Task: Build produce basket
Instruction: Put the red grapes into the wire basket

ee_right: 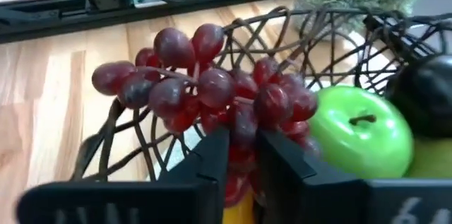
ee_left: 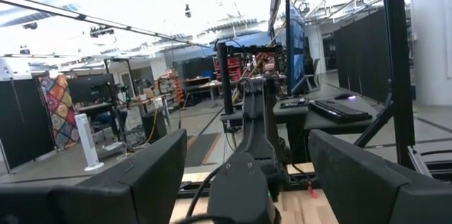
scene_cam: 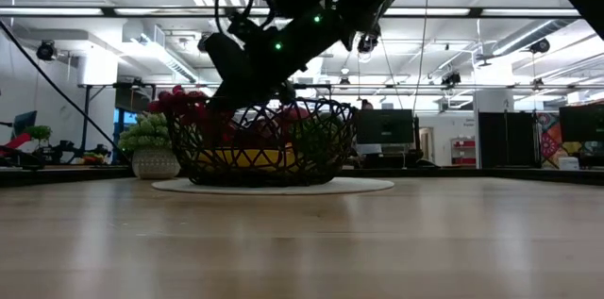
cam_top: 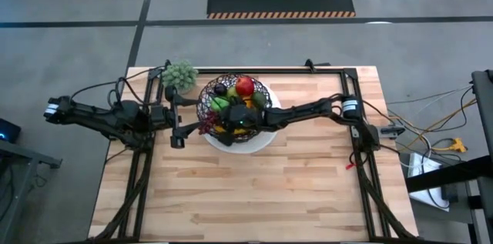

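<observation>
- Grey concrete floor with a black mat edged in orange stripes [cam_top: 281,0] at the top of the high view; below it, a pale wooden butcher-block table [cam_top: 254,190] filling the centre.
- In the low view, a bright open workshop behind the table, with ceiling lights and dark screens.
- Round black woven wire mesh basket [cam_top: 209,99] at upper centre of the high view, standing on a flat white round plate [cam_top: 258,142].
- Inside the basket: a red apple [cam_top: 245,85], a shiny green apple [ee_right: 361,133], a yellow banana [scene_cam: 247,157] low in the bowl, and a dark plum [ee_right: 429,97] at the right edge of the right wrist view.
- Bunch of dark red grapes [ee_right: 205,86] draped over the basket's rim, partly hanging outside it.
- Right gripper [ee_right: 244,146] reaching from the right of the high view into the basket, fingers nearly together, only a narrow gap, pressed against the lower grapes; real hold on them not clear.
- Left gripper [cam_top: 176,125] waiting just left of the basket, apart from it, fingers [ee_left: 152,174] standing wide with nothing between.
- Pale green bushy leafy cluster [cam_top: 179,74] in a small pot, just beside the basket at its upper left.
</observation>
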Robot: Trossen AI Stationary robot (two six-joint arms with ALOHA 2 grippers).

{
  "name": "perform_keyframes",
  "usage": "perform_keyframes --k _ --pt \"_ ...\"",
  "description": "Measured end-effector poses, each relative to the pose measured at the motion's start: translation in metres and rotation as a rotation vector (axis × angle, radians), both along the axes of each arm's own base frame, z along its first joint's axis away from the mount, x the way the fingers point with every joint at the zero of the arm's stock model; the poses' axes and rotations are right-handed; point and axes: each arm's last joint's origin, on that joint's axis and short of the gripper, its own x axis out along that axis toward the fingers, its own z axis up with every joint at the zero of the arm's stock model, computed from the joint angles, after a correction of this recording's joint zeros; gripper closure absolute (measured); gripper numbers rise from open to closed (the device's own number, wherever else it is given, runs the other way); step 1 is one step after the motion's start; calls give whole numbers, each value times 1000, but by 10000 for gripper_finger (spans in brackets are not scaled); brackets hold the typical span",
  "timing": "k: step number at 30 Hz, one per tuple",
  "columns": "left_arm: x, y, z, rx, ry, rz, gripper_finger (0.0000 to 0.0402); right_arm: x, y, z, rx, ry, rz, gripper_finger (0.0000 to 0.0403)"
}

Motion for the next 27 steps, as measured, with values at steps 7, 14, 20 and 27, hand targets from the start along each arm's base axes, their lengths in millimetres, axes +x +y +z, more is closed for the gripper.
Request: perform_keyframes --k 7,14,20,27 --pt "0 0 -1 -5 2 -2 123 -15 -3 29 -34 33 -75 272" --pt "4 -1 -15 -46 126 -16 123 -38 1 59 -88 136 -54 239" --pt "14 -4 -47 -237 396 -31 123 -74 20 89 -130 200 7 250" --pt "9 -15 -69 -387 829 16 158 -122 39 104 -120 115 47 278"
